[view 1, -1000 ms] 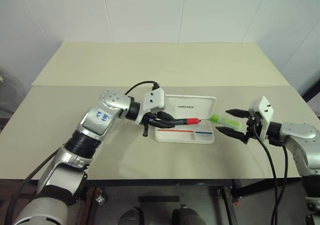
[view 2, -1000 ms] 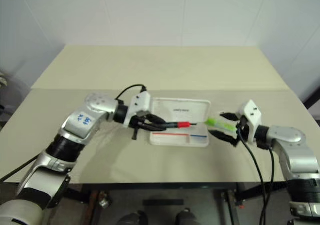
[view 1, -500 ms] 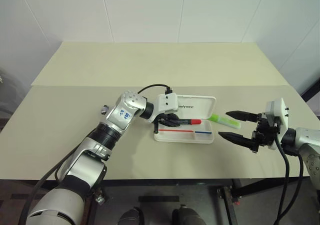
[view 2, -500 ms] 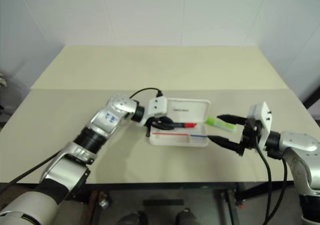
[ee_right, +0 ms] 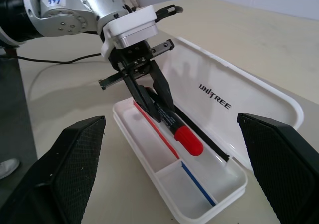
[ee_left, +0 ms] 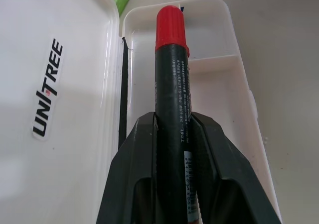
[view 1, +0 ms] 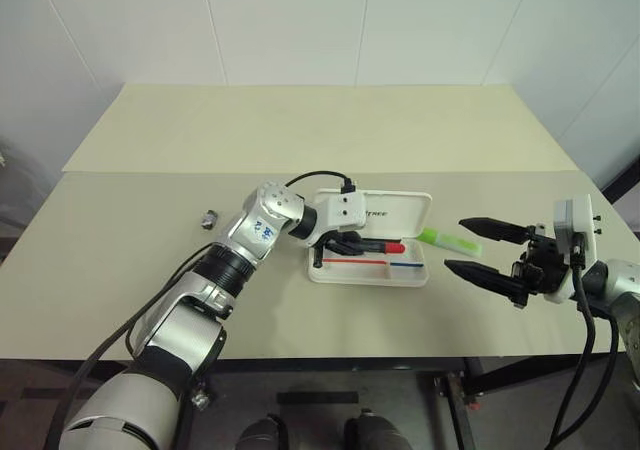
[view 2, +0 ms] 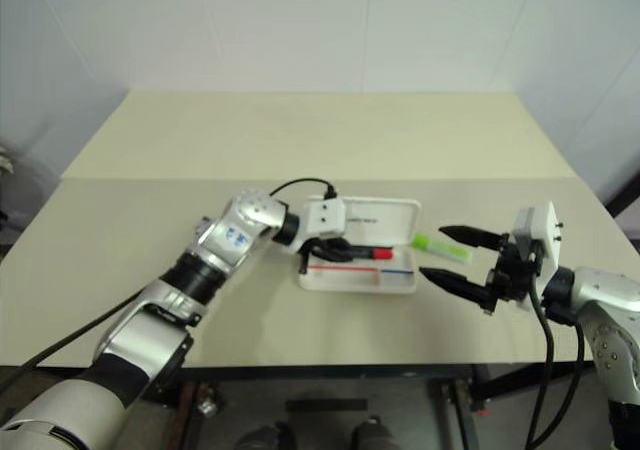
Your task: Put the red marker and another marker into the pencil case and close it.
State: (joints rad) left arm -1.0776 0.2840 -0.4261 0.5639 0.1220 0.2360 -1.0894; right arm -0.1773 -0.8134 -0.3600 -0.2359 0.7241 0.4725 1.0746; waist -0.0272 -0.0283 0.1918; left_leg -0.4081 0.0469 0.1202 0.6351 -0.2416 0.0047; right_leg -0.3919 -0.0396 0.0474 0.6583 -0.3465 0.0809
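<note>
Red marker (ee_left: 172, 84): we judge it light, rigid, slick-barrelled, best taken mid-barrel; left end effector (view 1: 352, 245) clamps it over the open pencil case (view 1: 410, 275) tray; right end effector (view 1: 487, 252) wide, empty.

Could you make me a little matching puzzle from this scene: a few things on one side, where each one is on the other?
Things:
1. black-barrelled marker with a red cap
2. lime-green chunky marker
3. thin red stick
4. small dark metal bit

Places:
A. lying in the open white plastic pencil case
B. on the table beside the case's right end
C. clamped in the left gripper
D. on the table, left of the left arm

Pairs: 1-C, 2-B, 3-A, 4-D
</note>
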